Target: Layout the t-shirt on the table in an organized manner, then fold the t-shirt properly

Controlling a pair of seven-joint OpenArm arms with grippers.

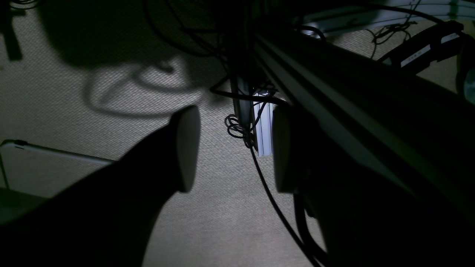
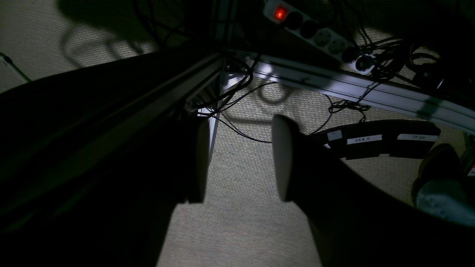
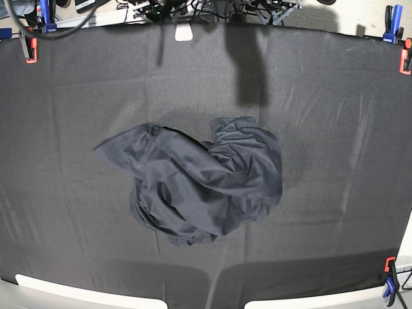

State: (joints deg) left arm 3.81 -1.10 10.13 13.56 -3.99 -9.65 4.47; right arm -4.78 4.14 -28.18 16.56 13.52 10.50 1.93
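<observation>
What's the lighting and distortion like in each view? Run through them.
Base view: evenly lit, wide-angle bend along the table edges, t-shirt crumpled and sharp. Left wrist view: dim, left gripper silhouetted over lit carpet. Right wrist view: equally dark, right gripper backlit, power strip lamp glowing red.

T-shirt (image 3: 199,183) crumpled; collar, label hidden.

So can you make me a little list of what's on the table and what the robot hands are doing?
shirt: t-shirt, crumpled in a heap near the middle of the table, not spread out
left gripper: open, holding nothing, looking at carpet and cables off the table
right gripper: open, holding nothing, also off the table
arms in base view: partly seen at the top edge
folding: not started
</observation>
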